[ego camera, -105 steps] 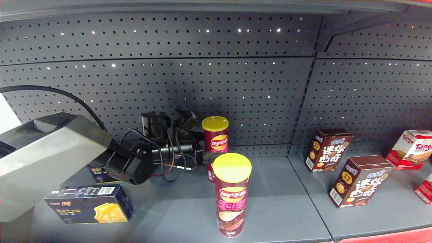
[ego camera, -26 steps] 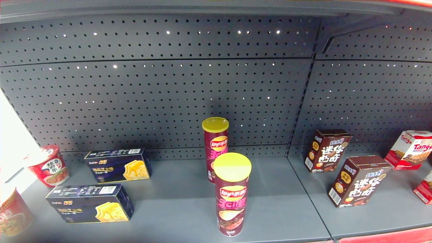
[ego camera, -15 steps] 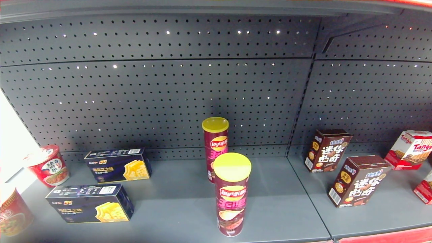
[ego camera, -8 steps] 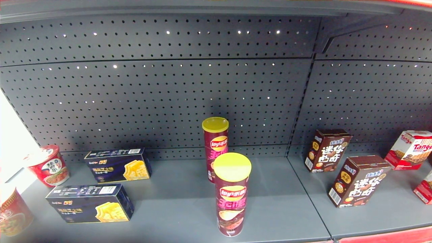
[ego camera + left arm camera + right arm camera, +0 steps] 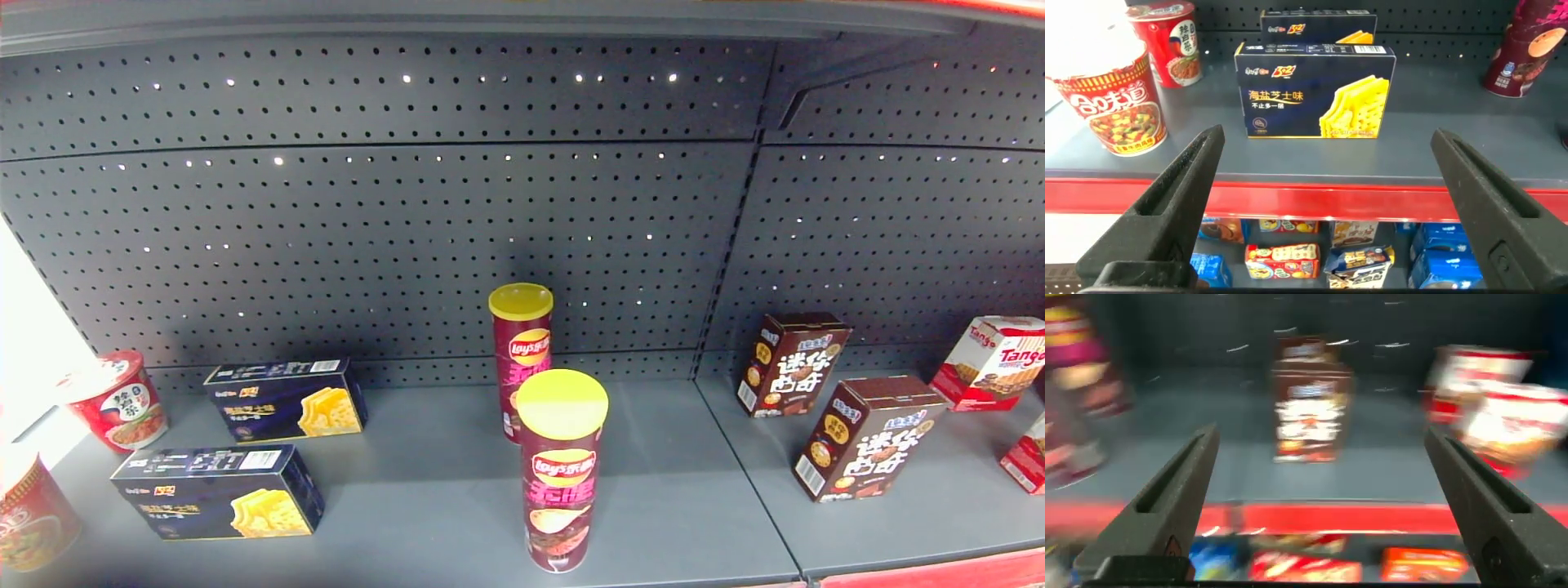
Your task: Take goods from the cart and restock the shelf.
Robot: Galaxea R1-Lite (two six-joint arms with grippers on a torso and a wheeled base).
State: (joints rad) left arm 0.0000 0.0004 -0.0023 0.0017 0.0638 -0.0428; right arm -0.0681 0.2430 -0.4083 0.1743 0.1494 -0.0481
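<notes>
Front chip can stands upright on the shelf, long axis vertical, yellow lid up, rear chip can just behind. Left gripper gapes empty before a blue cracker box; right gripper gapes empty facing, seemingly, a brown box.
</notes>
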